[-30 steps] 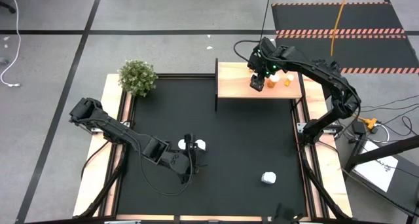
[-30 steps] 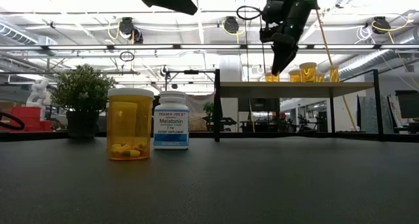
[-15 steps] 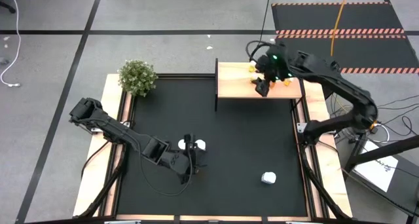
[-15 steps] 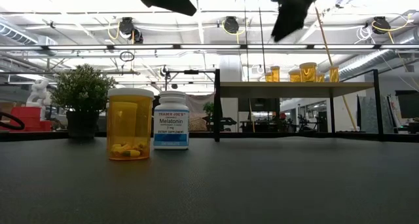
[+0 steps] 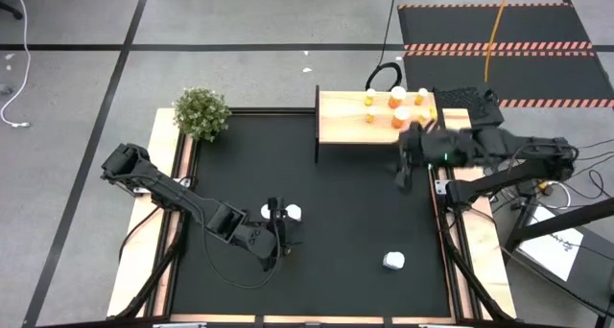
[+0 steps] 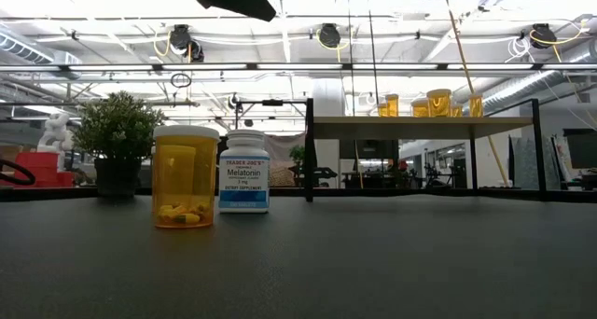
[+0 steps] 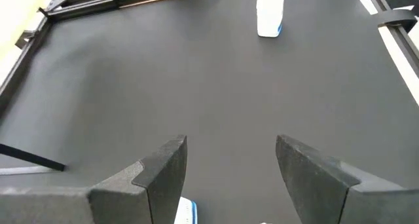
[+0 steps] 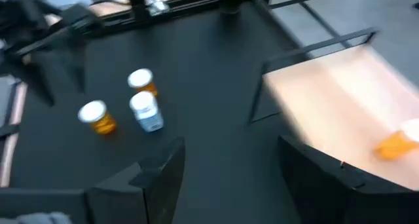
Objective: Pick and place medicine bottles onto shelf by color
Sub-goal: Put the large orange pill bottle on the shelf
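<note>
The pale wood shelf [image 5: 345, 120] stands at the far right of the black mat, and several orange bottles [image 5: 396, 99] stand on its top; they also show in the low view [image 6: 437, 103]. My right gripper [image 5: 403, 175] is open and empty, in the air just in front of the shelf's right end. My left gripper [image 5: 279, 234] is open and empty above the mat's near left. An orange bottle [image 6: 185, 188] and a white bottle [image 6: 244, 172] stand upright on the mat just beyond it. Another white bottle [image 5: 393, 261] stands on the mat at the near right.
A green potted plant [image 5: 201, 113] stands at the mat's far left corner. Wooden side rails [image 5: 472, 222] run along both sides of the mat. The right wrist view shows three bottles [image 8: 146, 111] standing together on the mat and the shelf top [image 8: 340, 112].
My right gripper has risen from the shelf top and drawn back toward the table's near and right edges, almost out of the low view. An orange bottle that it covered a second ago now stands free on the shelf. My left arm has kept still.
</note>
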